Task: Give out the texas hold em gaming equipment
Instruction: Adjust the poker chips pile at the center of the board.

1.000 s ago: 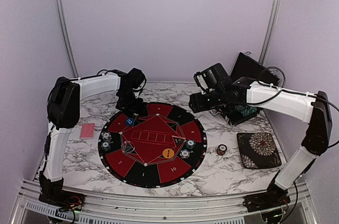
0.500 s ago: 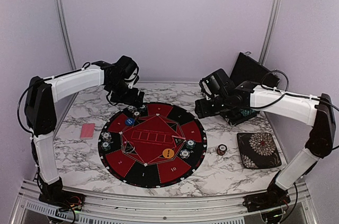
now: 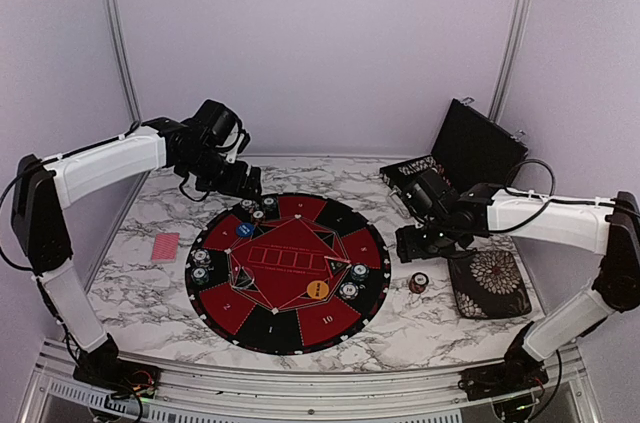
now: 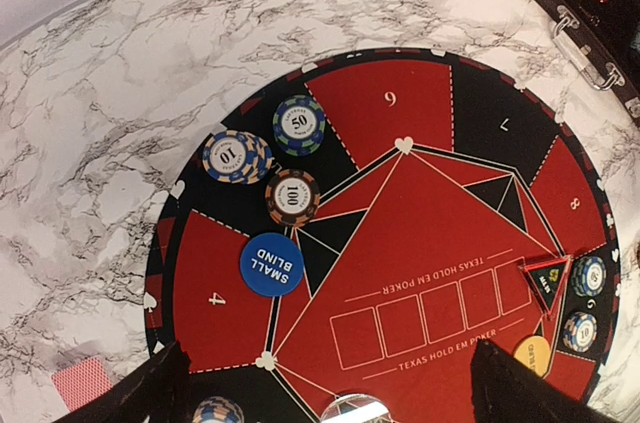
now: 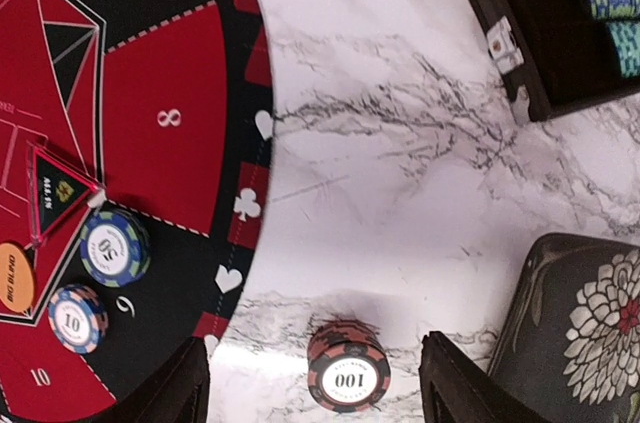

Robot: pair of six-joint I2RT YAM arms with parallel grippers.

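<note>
So we see chips [image 4: 267,159] and the blue button [image 4: 271,264] already on the round mat [image 3: 287,273], while one brown chip stack [image 5: 347,364] waits beside it between our empty, wide right gripper [image 5: 315,383], and our left gripper [image 4: 325,388] hangs wide open too.

The round red-and-black felt poker mat [image 3: 287,273] fills the middle of the white marble-patterned tabletop [image 3: 400,328], leaving bare lanes along the near edge and at both sides. On its far-left rim three striped chip stacks [image 4: 265,157] crowd close beside a blue round button disc [image 4: 271,264]. To the right, a lone brown-red chip stack [image 5: 347,365] stands between the mat's rim and the dark square flower-patterned tray [image 5: 575,333], narrowing that gap. The open black hinged case [image 3: 470,158] blocks the far-right corner.
</note>
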